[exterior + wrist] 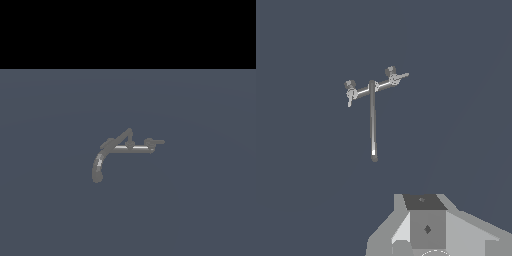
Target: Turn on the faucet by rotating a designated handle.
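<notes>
Faucet: a small dull-grey faucet [125, 148] is seen lying on the blue-grey surface [200, 210], near the middle of the exterior view.
Bar: a straight pale-topped bar [131, 148] is shown across the faucet; in the wrist view it joins 2 round hubs.
Spout: a curved tubular spout [98, 167] is seen rising from the bar's middle, passing over the bar toward the exterior view's left and bending downward in the picture.
Handle: a short stubby handle [156, 142] is seen on a small hub at the bar's right end, pointing away from the bar.
Spout's upper part: a slanted stretch [121, 136] is seen rising to a peak above the bar.
Hand: only a grey part of the hand [426, 227] is shown in the wrist view, well apart from the faucet [374, 107]; whether it is released or clenched cannot be told.
</notes>
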Controlling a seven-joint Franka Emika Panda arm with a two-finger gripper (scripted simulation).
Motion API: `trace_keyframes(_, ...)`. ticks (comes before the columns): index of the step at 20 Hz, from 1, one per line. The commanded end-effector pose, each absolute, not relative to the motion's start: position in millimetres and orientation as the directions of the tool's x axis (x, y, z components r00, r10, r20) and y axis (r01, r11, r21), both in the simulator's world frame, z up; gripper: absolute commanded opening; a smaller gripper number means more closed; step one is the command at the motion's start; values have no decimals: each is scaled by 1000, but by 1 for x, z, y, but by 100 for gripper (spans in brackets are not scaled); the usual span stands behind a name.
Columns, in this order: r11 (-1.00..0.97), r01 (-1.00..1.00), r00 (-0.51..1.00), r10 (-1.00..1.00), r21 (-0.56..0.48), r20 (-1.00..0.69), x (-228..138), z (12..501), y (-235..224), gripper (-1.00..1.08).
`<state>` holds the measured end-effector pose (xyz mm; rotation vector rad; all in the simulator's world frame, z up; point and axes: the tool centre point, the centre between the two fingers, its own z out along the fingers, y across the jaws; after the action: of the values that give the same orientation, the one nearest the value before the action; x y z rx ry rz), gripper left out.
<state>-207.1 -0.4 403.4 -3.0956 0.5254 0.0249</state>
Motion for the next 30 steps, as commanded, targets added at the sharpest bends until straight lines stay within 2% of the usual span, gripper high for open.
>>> trace_keyframes(1,-921,-390,921,-390,1,-15,-195,386,2,-100)
trace_keyframes(15,-726,-688,726,-688,-1,-13,-125,290,3,-100)
trace_keyframes(30,-434,-901,434,-901,-1,-10,-57,193,-23,-100)
